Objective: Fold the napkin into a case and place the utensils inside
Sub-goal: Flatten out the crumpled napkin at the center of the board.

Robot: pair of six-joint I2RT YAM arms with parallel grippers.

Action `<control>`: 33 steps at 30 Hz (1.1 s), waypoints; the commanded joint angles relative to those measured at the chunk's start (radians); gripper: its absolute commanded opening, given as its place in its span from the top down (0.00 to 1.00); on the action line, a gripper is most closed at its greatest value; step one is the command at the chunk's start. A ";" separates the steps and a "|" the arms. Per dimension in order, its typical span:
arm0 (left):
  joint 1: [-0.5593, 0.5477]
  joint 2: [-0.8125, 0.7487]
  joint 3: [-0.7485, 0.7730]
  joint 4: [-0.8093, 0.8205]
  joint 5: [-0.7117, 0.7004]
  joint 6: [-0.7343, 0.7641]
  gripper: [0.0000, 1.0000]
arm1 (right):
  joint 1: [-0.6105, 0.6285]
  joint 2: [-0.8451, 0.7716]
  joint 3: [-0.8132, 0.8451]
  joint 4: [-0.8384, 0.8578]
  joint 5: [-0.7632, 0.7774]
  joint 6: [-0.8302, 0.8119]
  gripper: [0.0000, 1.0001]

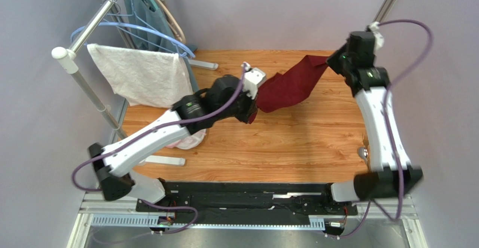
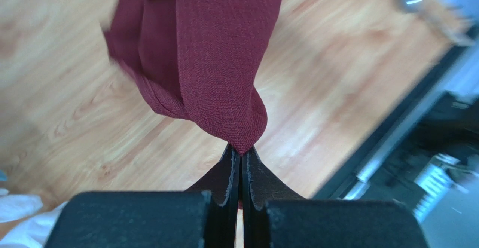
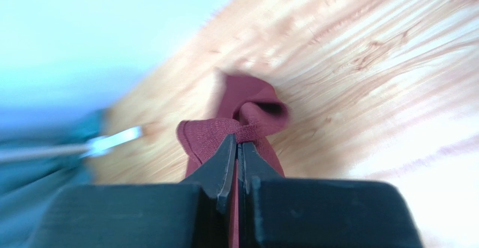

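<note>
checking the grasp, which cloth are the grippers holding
The maroon napkin, stretched between the left gripper and right gripper; the white towel hangs untouched on the rack.

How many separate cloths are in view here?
3. The maroon napkin hangs between the left gripper and right gripper; a white towel drapes over the rack, far left; a pale cloth lies partly hidden under the left arm.

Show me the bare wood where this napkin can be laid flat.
Widest bare wood: the table centre and near edge, between the left arm and right arm, in front of the held napkin. Crowded: the white cloth under the left arm, and the utensils beside the right arm.
</note>
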 commanded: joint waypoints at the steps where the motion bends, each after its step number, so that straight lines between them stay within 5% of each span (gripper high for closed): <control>1: -0.038 -0.228 -0.038 -0.094 0.114 0.042 1.00 | -0.007 -0.416 -0.159 -0.087 -0.074 -0.025 1.00; 7: -0.041 -0.560 -0.002 -0.089 0.260 0.021 1.00 | -0.004 -0.833 -0.219 -0.235 -0.223 -0.034 1.00; 10: -0.041 -0.602 0.035 -0.083 0.280 0.015 1.00 | -0.006 -0.969 -0.223 -0.279 -0.270 0.012 1.00; 13: -0.041 -0.562 0.032 -0.086 0.154 0.016 1.00 | -0.006 -0.999 -0.245 -0.279 -0.234 0.032 1.00; 15: -0.035 -0.502 0.043 -0.113 -0.037 -0.004 1.00 | -0.006 -0.945 -0.262 -0.253 -0.144 0.020 1.00; 20: 0.137 -0.174 0.132 -0.185 -0.185 -0.065 1.00 | -0.007 -0.726 -0.376 -0.041 0.042 -0.048 1.00; 24: 0.241 0.122 0.256 -0.140 -0.210 -0.030 1.00 | -0.055 -0.427 -0.391 0.167 -0.011 -0.051 1.00; 26: 0.306 0.332 0.408 -0.161 -0.218 -0.018 0.91 | -0.090 -0.193 -0.343 0.275 -0.052 -0.069 1.00; 27: 0.318 0.402 0.478 -0.190 -0.254 -0.022 0.65 | -0.117 -0.113 -0.256 0.295 -0.078 -0.088 0.94; 28: 0.330 0.537 0.617 -0.240 -0.273 -0.022 0.57 | -0.122 -0.035 -0.199 0.295 -0.088 -0.107 0.71; 30: 0.349 0.662 0.788 -0.346 -0.326 -0.007 0.48 | -0.137 0.182 0.039 0.099 -0.102 -0.143 0.51; 31: 0.349 0.744 0.930 -0.436 -0.352 -0.001 0.48 | -0.136 0.239 0.092 0.053 -0.099 -0.167 0.32; 32: 0.344 0.760 0.959 -0.449 -0.343 0.037 0.45 | -0.128 0.283 0.115 0.039 -0.106 -0.195 0.28; 33: 0.338 0.759 0.959 -0.453 -0.349 0.054 0.20 | -0.115 0.297 0.129 -0.025 -0.091 -0.209 0.25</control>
